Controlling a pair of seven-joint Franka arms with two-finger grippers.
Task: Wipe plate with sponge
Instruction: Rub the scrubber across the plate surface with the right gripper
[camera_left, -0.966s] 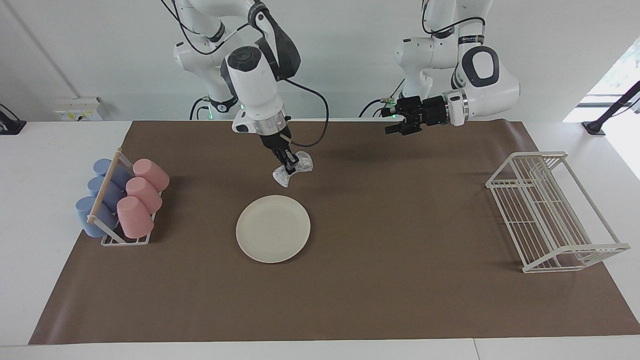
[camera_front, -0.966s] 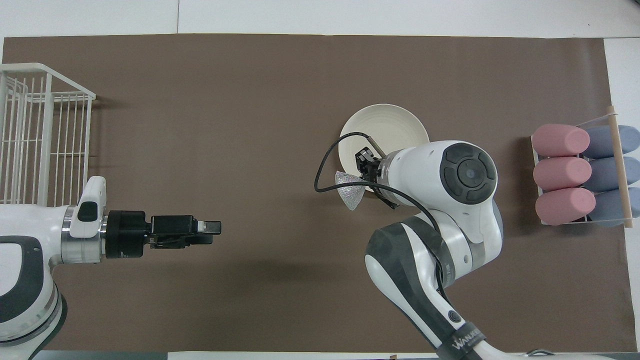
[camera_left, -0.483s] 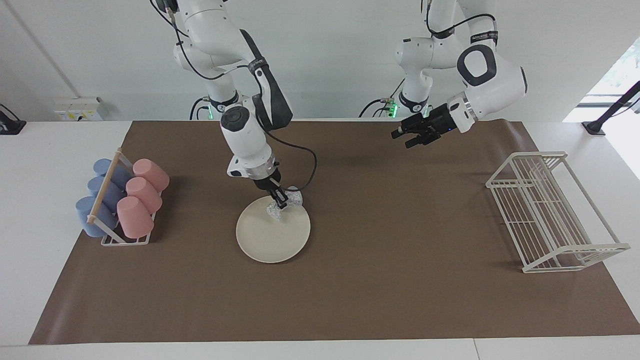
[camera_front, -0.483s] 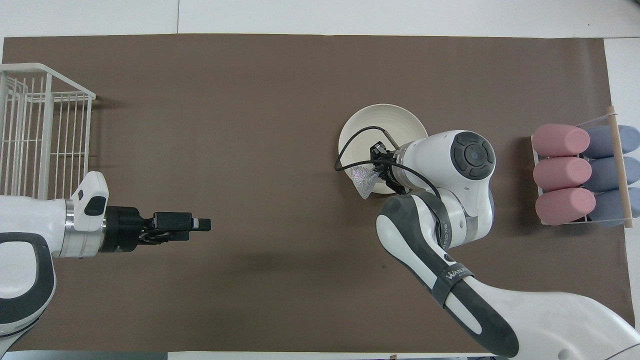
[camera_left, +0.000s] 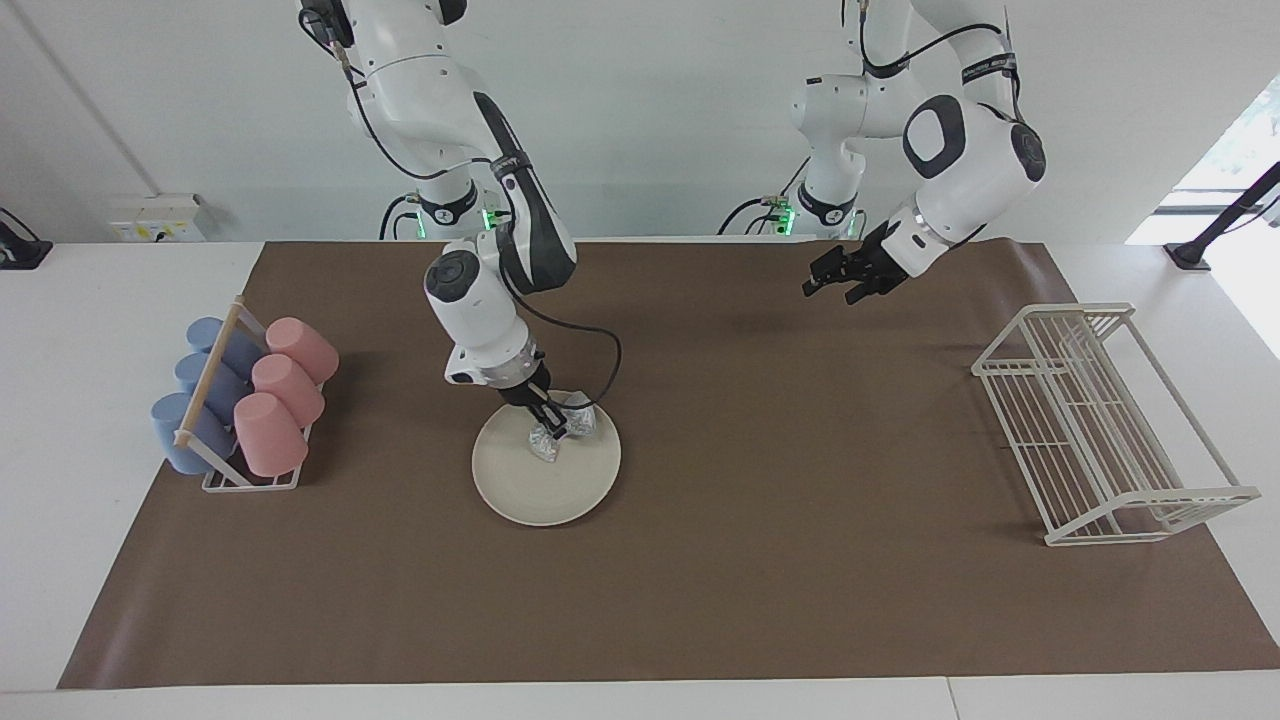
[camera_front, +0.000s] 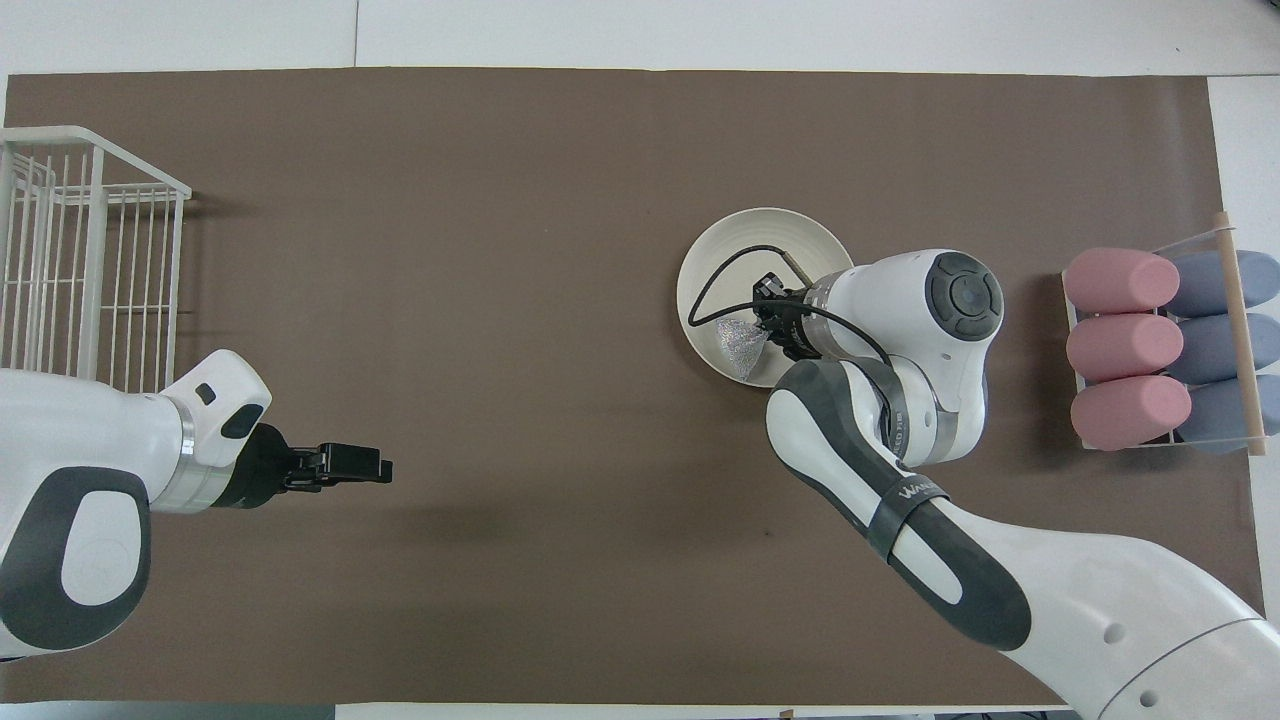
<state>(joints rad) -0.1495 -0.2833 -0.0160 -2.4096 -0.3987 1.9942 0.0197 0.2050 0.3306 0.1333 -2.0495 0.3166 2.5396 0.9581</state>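
I am pressing the small silvery-white speckled sponge (camera_left: 560, 428) onto the round cream-white plate (camera_left: 546, 480), which sits mid-worktop, toward the right arm's end. My right gripper (camera_left: 548, 419) is pinching the sponge; I should be keeping it flat and sweeping to the rim. My left gripper (camera_left: 838, 278) is waiting over the robots' edge; its fingers are wide open. My forearm band reads "WANDE…", partly hidden.
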